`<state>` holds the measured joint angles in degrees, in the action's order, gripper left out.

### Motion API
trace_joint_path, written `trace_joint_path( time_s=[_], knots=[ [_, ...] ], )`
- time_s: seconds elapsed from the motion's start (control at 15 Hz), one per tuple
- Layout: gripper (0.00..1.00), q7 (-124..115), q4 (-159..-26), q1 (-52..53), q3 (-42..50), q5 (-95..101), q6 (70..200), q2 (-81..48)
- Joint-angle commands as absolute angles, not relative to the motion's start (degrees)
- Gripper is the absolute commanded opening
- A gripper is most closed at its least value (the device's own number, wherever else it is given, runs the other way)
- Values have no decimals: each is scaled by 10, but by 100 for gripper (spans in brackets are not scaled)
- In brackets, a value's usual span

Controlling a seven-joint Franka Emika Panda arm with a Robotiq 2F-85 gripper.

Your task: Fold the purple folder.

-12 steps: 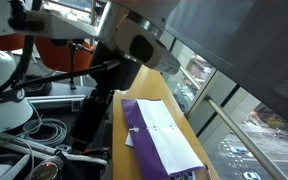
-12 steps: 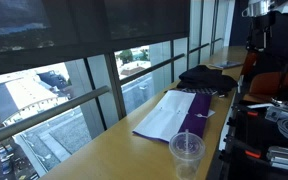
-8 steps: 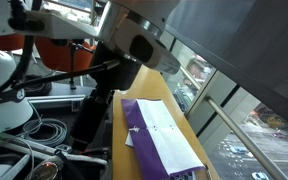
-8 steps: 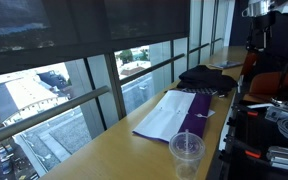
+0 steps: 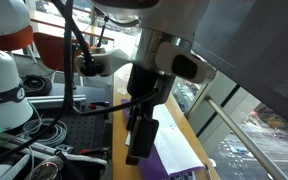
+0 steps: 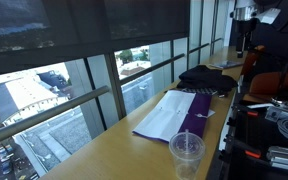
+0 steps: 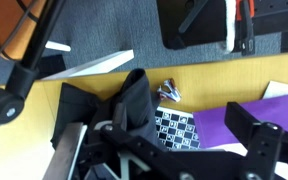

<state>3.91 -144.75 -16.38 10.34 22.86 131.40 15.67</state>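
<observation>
While the gripper (image 5: 136,148) hangs with jaws apart over the far end of the open purple folder (image 6: 192,122) lying flat on the counter (image 6: 114,152) by the window, a drop there risks snagging the black cloth (image 6: 209,78) just beyond instead of the folder

High-rise office lab: tall windows (image 6: 134,85) are overlooking city buildings, cables (image 5: 44,128) are lying beside a wooden counter (image 6: 114,155).

Arm (image 5: 162,62) angled downward, hand (image 5: 137,148) empty, jaws wide apart.
</observation>
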Motion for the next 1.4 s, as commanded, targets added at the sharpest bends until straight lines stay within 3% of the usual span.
trace_joint_path(
  time_s=[0.0,0.53,1.33],
  knots=[
    [100,63,-1332,-137,115,170,1371,18],
    [100,256,-1055,-158,67,-75,1343,-240],
    [100,278,-709,-196,-22,-88,1224,-544]
  ],
)
